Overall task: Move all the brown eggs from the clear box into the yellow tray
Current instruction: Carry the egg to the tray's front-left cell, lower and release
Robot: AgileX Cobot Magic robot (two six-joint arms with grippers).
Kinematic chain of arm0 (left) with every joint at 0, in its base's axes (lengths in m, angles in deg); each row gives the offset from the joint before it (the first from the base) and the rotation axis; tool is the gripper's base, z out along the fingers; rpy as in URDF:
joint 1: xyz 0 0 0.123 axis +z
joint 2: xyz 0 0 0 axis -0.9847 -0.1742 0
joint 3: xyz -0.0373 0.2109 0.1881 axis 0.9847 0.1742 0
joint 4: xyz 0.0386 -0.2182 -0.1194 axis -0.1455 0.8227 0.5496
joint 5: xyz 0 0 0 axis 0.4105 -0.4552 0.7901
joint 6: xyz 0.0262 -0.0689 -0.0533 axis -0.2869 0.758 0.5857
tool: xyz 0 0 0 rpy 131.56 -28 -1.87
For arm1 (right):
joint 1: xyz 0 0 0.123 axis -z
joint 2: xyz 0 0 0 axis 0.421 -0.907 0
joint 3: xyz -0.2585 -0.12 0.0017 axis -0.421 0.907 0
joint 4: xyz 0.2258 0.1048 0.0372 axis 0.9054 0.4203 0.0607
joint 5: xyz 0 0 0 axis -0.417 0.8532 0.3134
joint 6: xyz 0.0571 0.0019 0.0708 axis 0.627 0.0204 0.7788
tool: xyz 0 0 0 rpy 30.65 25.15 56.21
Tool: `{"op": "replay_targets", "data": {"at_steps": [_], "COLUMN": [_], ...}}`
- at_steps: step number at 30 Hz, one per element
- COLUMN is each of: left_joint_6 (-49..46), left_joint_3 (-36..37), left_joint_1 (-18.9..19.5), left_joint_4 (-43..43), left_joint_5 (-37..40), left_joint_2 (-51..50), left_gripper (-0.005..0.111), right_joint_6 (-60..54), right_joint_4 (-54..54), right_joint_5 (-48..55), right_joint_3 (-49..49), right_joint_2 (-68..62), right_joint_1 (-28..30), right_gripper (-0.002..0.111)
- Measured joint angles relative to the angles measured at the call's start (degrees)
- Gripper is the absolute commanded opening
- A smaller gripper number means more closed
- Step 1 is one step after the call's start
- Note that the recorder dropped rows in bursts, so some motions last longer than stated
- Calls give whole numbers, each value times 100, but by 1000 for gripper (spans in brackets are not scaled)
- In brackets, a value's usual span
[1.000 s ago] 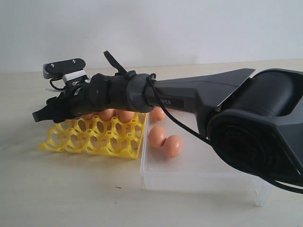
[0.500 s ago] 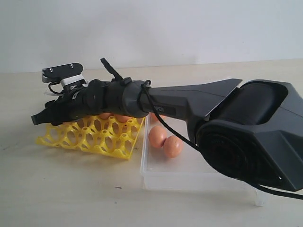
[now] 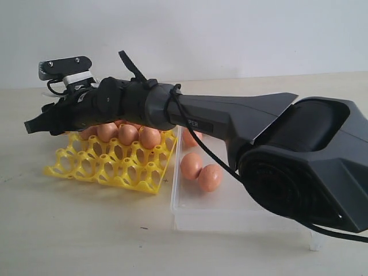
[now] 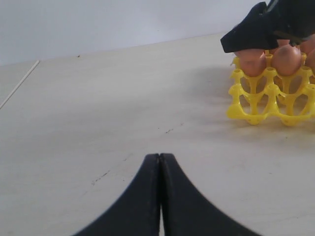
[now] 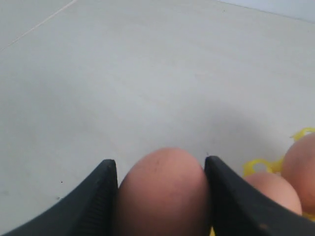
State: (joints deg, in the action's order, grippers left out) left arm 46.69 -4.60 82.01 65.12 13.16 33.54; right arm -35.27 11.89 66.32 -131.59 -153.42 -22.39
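My right gripper [image 5: 161,164] is shut on a brown egg [image 5: 162,196] that fills the gap between its fingers. In the exterior view that gripper [image 3: 31,126] reaches across, above the far left corner of the yellow tray [image 3: 109,168]. Several brown eggs [image 3: 127,134] sit in the tray's back cups. Three more eggs [image 3: 191,165] lie in the clear box [image 3: 230,214], right of the tray. My left gripper [image 4: 160,156] is shut and empty, well above bare table, facing the tray [image 4: 256,101] and the right gripper's tip [image 4: 231,43].
The right arm's bulky black body [image 3: 299,167] spans the clear box and hides its right part. Pale tabletop [image 4: 98,108] stretches left of the tray, and a white wall [image 3: 230,34] stands behind the table.
The right gripper has risen and moved left over the tray's far corner, uncovering the back row of eggs. The tray shifted slightly left early on. The grip on the egg is unchanged.
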Motion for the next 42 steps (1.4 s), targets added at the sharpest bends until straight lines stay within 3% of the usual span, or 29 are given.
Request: {"op": "replay_targets", "data": {"at_steps": [35,38,41,42], "left_joint_6": [0,0,0,0], "left_joint_3": [0,0,0,0], "left_joint_1": [0,0,0,0], "left_joint_4": [0,0,0,0], "left_joint_5": [0,0,0,0], "left_joint_2": [0,0,0,0], "left_gripper": [0,0,0,0], "right_joint_6": [0,0,0,0], "right_joint_4": [-292,-327,-337,-337], "right_joint_5": [-72,-72,-72,-72], "right_joint_3": [0,0,0,0], "right_joint_2": [-303,-303,-303,-303], "right_joint_1": [32,44,44,44], "right_gripper": [0,16,51,57]}}
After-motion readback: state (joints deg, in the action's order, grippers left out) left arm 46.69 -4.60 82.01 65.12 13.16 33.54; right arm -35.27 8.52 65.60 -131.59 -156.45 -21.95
